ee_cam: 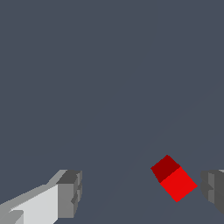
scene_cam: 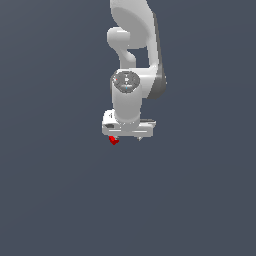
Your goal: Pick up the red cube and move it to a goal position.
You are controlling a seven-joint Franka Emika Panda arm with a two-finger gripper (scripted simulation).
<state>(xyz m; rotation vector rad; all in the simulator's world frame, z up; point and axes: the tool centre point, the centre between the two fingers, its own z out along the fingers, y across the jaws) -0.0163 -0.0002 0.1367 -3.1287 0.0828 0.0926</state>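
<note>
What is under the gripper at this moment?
The red cube lies between the open gripper fingers, nearer one finger than the other, touching neither. In the exterior view the gripper covers most of the cube; only a corner shows.

one red cube (ee_cam: 174,178), one robot arm (scene_cam: 135,60), one hand (ee_cam: 142,194) with two fingers (ee_cam: 70,194)

No readable text, labels, brands or numbers found in either view; only a faint dark mark, too blurred to read, seen on the white hand housing (scene_cam: 111,116), left of centre.
</note>
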